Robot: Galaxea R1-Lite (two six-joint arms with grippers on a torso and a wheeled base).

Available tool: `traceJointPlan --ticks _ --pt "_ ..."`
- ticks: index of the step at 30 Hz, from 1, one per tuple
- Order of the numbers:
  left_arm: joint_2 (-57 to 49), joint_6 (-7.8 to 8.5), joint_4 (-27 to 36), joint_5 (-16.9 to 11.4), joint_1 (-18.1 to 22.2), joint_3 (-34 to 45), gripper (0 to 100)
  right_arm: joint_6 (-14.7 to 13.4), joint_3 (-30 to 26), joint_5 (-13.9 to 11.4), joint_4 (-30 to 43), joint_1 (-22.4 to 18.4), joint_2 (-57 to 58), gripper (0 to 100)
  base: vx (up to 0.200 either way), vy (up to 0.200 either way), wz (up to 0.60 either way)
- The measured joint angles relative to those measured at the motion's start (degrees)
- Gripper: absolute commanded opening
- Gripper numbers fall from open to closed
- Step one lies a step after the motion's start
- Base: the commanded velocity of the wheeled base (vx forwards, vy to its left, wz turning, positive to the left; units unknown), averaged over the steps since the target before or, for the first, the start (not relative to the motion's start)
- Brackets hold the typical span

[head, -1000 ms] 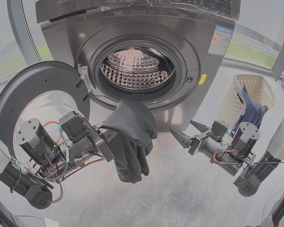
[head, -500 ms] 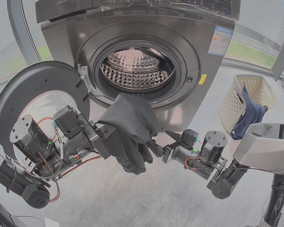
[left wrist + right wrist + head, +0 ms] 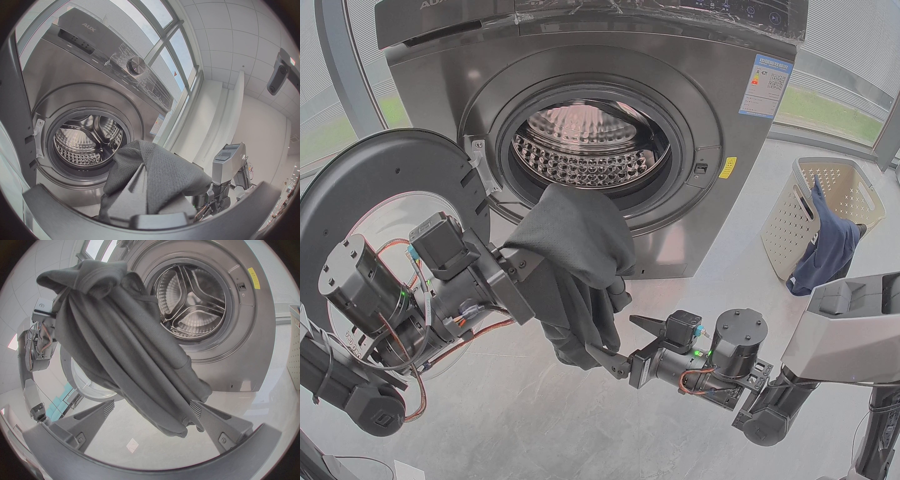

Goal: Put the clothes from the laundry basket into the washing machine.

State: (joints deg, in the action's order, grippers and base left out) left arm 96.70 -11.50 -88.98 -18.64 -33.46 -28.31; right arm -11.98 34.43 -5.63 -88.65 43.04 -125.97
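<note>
One dark grey mesh-knit garment (image 3: 581,250) hung clamped in our left gripper (image 3: 528,270) before the open steel washing machine (image 3: 687,94). Our right gripper (image 3: 610,335) stood wide at its dangling tail, which we judged needed gathering in next.

Washing machine (image 3: 687,206): body of grey metal look, brushed, satin sheen.
Drum (image 3: 581,162): polished steel, mirror-glossy, embossed with dots.
Door (image 3: 375,162): rim made of dark matt plastic; window glossy, clear.
Film (image 3: 675,14): thin, wrinkled, glossy, laid over top panel.
Dark grey garment (image 3: 581,244): matt knitted cloth; fine mesh grain is seen in left wrist view.
Blue garment (image 3: 831,250): soft matt cloth.
Laundry basket (image 3: 794,231): cream plastic, perforated, dull.
Floor (image 3: 550,425): smooth stone-like tile, glossy.
Right gripper (image 3: 152,407): fingers (image 3: 93,418) dark, matt; pads finely ribbed.
</note>
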Motion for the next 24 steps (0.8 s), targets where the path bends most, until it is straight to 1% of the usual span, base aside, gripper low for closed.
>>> traceJointPlan --ticks 5,14,20,24 --pt "0.0 0.0 0.0 0.0 0.0 0.2 0 -0.1 0.3 -0.1 0.0 -1.2 1.7 100 0.0 0.0 0.0" --pt "0.0 -0.02 0.0 0.0 0.0 0.2 0 -0.1 -1.7 -0.5 0.2 -4.3 6.8 100 0.0 0.0 0.0" --pt "0.0 0.0 0.0 0.0 0.0 0.2 0 0.1 -0.9 -0.5 0.3 -4.8 7.8 100 0.0 0.0 0.0" --pt "0.0 0.0 0.0 0.0 -0.1 0.2 0 0.3 1.1 -0.4 0.3 -4.8 7.0 100 0.0 0.0 0.0"
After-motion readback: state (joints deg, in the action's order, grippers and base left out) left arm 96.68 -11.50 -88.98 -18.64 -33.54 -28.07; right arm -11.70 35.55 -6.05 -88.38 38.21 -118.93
